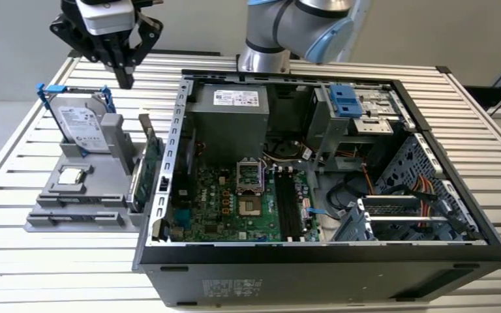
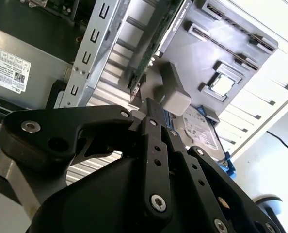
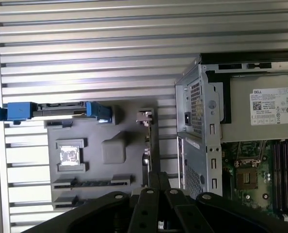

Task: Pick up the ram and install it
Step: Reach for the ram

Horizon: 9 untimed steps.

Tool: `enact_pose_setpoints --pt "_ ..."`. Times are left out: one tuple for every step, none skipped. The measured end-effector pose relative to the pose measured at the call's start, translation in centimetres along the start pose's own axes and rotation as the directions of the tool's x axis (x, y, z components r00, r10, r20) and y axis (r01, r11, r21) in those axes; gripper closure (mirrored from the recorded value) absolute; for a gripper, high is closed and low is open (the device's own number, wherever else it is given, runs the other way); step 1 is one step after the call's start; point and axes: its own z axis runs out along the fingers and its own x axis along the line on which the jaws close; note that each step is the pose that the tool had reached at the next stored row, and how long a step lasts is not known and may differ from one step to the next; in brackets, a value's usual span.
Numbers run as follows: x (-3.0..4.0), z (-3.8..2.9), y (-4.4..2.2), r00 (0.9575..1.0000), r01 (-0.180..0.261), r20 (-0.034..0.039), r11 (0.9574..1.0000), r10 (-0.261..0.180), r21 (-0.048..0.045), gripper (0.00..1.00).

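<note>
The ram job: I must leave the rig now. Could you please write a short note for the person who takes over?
Claw: shut and empty, hanging above the grey holder, near the green card.
Ram: I cannot make it out with certainty.
Done: nothing that shows; the memory slots on the motherboard look empty.
Left: both the pick-up and the install.

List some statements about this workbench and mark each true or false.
1. The end effector hovers outside the computer case, near the hard drive. True.
2. The hard drive lies flat inside the case. False: it stands upright in the grey holder.
3. The end effector grips the green card. False: the card stands in the holder, apart from it.
4. The case lies open on a slatted table. True.
</note>
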Motion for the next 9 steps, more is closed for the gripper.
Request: enact_pose_setpoints --pt "0.1 -0.01 -0.01 1.0 0.0 -0.0001 1.0 0.0 0.0001 1.0" --pt "0.2 -0.01 -0.01 1.0 0.0 -0.0001 1.0 0.0 0.0001 1.0" --pt "0.29 -0.01 -0.02 1.0 0.0 -0.0001 1.0 0.0 0.0 1.0" --pt "0.37 -0.01 -0.02 1.0 0.0 0.0 1.0 0.0 0.0 1.0" --pt "0.44 -0.01 -0.03 1.0 0.0 0.0 1.0 0.0 0.0 1.0" --pt "0.52 -0.01 -0.03 1.0 0.001 -0.0001 1.0 -0.001 0.0 1.0" --pt "0.62 -0.02 -0.04 1.0 0.001 -0.0001 1.0 -0.001 0.0 1.0" --pt "0.73 -0.02 -0.05 1.0 0.001 -0.0001 1.0 -0.001 0.0 1.0" --pt "0.85 -0.02 -0.06 1.0 0.001 0.0 1.0 -0.001 0.0 1.0"
